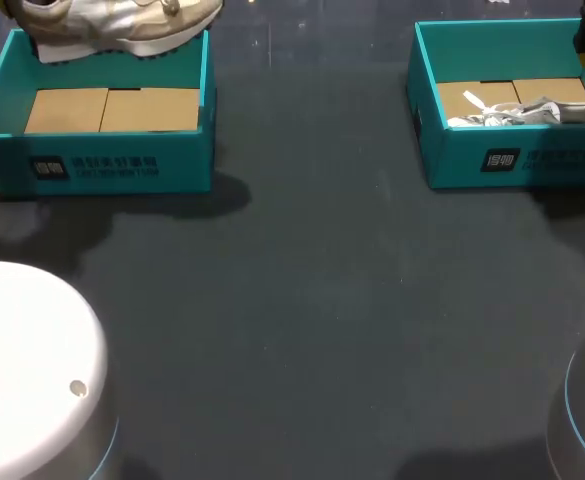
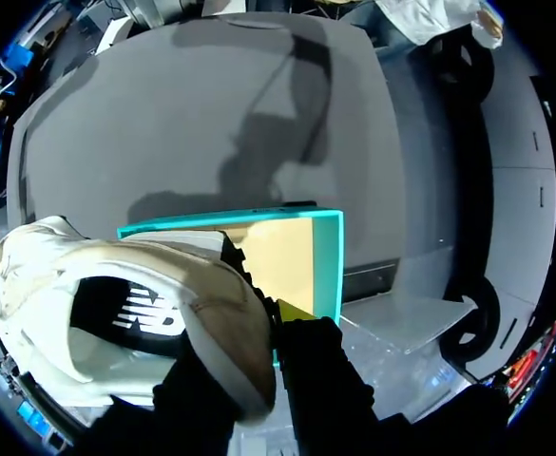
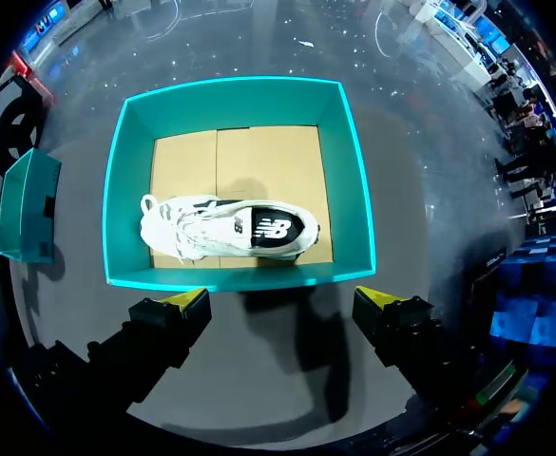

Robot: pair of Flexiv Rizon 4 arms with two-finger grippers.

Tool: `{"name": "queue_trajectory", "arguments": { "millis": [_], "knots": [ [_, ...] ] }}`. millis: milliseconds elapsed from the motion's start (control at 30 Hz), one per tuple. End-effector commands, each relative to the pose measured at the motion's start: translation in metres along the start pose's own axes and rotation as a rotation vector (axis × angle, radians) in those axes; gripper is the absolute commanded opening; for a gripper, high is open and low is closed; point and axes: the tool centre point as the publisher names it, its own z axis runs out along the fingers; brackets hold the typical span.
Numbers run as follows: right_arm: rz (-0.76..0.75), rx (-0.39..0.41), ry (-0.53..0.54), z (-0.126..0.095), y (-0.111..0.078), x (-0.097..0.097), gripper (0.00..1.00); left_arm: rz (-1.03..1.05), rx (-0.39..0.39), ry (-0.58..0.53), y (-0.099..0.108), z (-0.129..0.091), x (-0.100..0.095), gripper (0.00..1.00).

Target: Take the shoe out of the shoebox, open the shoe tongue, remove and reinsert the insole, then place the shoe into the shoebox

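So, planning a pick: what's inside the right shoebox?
One white shoe sits upright on the cardboard floor of the shoebox; the floor under it is covered.

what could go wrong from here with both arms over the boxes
The left pincer grips the beige sneaker at one edge, with most of it hanging out sideways; it might swivel or slip.
That sneaker hangs over the left shoebox's far wall, so lowering it could catch the rim.
The right pincer is open above the right shoebox, where the white sneaker sits upright near one wall; descending fingers may strike it.
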Motion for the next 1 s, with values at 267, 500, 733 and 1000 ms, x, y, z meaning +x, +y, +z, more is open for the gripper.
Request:
{"name": "queue_trajectory", "arguments": {
  "millis": [267,500,733,1000],
  "knots": [
    [0.001,-0.001,0.000,-0.001,-0.001,0.000,1.00,0.029,0.032,0.015,-0.058,0.000,-0.031,0.00],
    [0.001,-0.001,0.000,-0.001,-0.001,0.000,1.00,0.052,0.091,0.006,-0.097,-0.001,-0.060,0.00],
    [0.001,-0.001,0.000,-0.001,-0.001,0.000,1.00,0.117,0.167,-0.040,-0.130,-0.009,-0.082,0.00],
    [0.001,-0.001,0.000,-0.001,-0.001,0.000,1.00,0.117,0.167,-0.040,-0.130,-0.009,-0.082,0.00]
  ]
}}
